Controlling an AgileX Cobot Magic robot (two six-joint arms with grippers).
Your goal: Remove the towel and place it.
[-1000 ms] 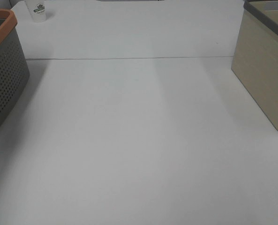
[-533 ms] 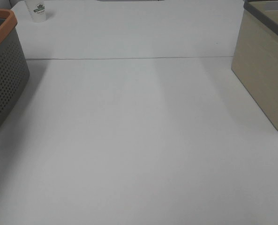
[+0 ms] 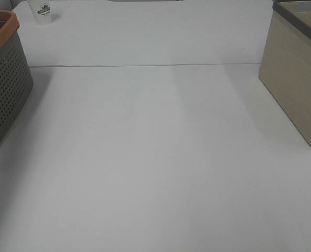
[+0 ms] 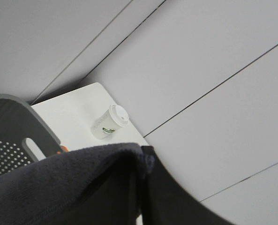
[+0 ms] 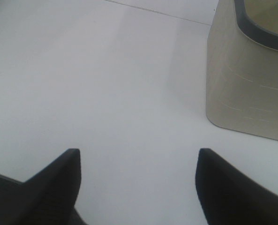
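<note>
Evidently I was in the carrying part of the job. My left pincer [image 4: 146, 187] was closed tight on the towel [image 4: 59, 187], whose dark cloth hung bunched across the left wrist view. Beyond it I could see the grey basket [image 4: 17, 122] with its orange rim, and past that the white paper cup [image 4: 109, 123] at the far corner of the table, against the wall. Neither arm nor towel showed in the high view, so I judged the cloth was up off the surface, near the basket. I could not tell whether its lower end had cleared the rim.

My right pincer [image 5: 138, 157] stood wide and held nothing, hovering over bare table [image 3: 155, 157] with the beige bin [image 5: 246, 84] near on its outer side.

Removal looked nearly done; placing was not yet begun. As I judged it, the next move called for carrying the towel away from the basket, over the open middle of the table. I would need to lower it until the cloth rested there before letting the left jaws part, and mind that a trailing hem did not snag the rim.
</note>
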